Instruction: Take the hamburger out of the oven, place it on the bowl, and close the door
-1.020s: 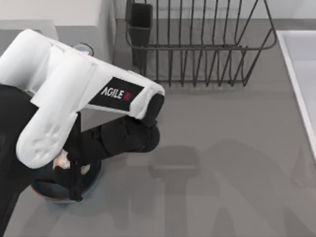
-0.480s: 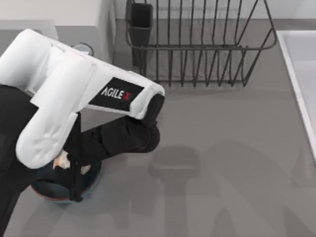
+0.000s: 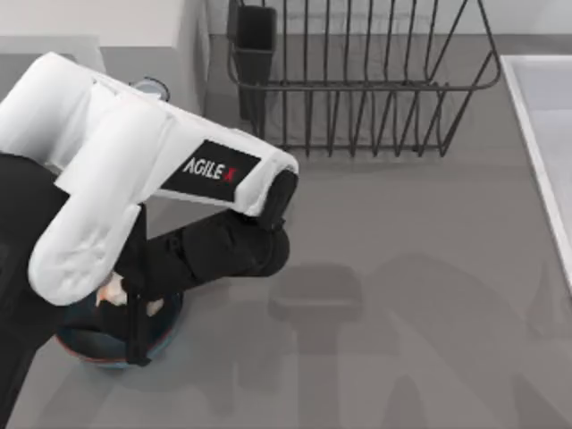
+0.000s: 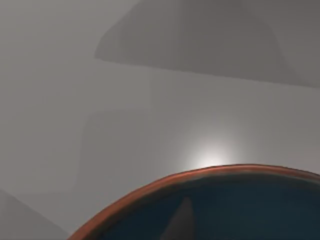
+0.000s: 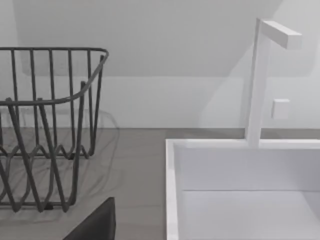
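Observation:
The blue bowl (image 3: 85, 350) with its reddish-brown rim sits near the table's front left corner; its rim (image 4: 150, 189) also fills the lower part of the left wrist view. My left gripper (image 3: 136, 317) hangs over the bowl, plainly in view beside the white arm. Whitish bits of the hamburger (image 3: 112, 290) peek out beside it, inside the bowl. The white oven (image 3: 107, 22) stands at the back left, with one silvery knob (image 3: 152, 87) showing. The door is hidden behind my left arm. A dark part of my right gripper (image 5: 95, 225) shows in the right wrist view.
A black wire dish rack (image 3: 357, 80) stands at the back centre and appears again as the dish rack (image 5: 45, 125) in the right wrist view. A white sink (image 3: 545, 134) runs along the right edge, with its faucet (image 5: 260, 75). Bare grey tabletop (image 3: 402, 295) lies between them.

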Available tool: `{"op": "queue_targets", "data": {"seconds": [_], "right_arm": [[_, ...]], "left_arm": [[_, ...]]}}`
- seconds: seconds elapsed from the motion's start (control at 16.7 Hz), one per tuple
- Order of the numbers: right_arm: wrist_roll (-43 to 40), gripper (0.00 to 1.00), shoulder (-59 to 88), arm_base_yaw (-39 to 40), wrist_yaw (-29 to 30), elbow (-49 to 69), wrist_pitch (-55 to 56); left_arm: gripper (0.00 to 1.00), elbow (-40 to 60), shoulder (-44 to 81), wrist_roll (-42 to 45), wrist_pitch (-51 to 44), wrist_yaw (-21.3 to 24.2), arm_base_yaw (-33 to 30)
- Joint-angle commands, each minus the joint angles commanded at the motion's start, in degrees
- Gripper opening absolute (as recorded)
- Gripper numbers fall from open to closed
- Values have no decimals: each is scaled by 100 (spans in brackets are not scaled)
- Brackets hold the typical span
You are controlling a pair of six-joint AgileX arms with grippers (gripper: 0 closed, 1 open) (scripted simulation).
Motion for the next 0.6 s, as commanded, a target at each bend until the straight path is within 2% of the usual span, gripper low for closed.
{"op": "queue_targets", "data": {"seconds": [0.6], "right_arm": [[0, 100, 0, 0, 0, 0, 0]], "left_arm": [[100, 64, -277, -75, -41, 39, -133]]}}
